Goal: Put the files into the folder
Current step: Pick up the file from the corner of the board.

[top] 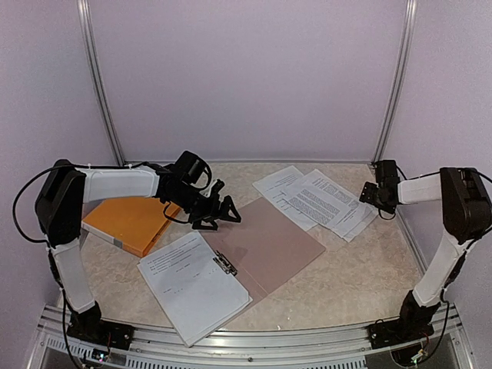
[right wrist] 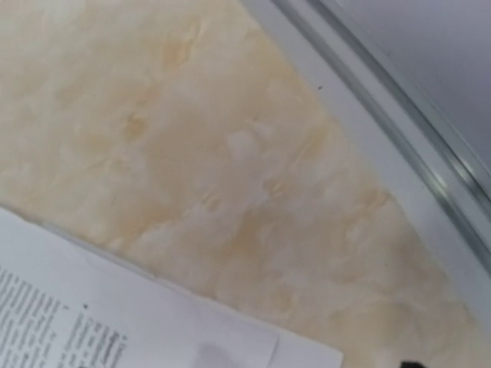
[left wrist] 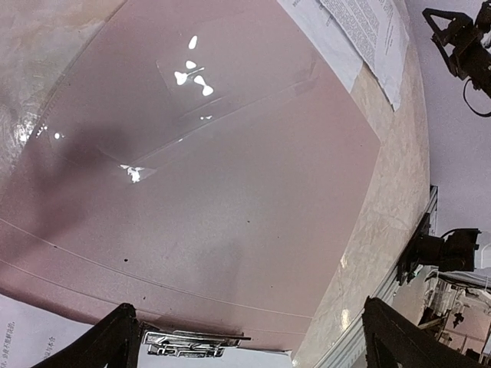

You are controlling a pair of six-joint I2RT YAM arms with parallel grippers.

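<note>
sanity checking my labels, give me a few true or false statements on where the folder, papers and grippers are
1. The folder lies open on the table. True.
2. The left gripper is shut on a sheet. False: it is open and empty above the folder.
3. The files lie beside the right gripper. True.
4. The orange book sits at the right edge. False: it lies on the left, by the left arm.

We note bare table (top: 369, 261) free along the near right, the orange box (top: 131, 223) blocking the left, the left gripper (top: 227, 209) low over the far corner of the open folder (top: 277, 246), and the files (top: 315, 198) spread across the far right, just beside the right gripper (top: 378, 196).
</note>
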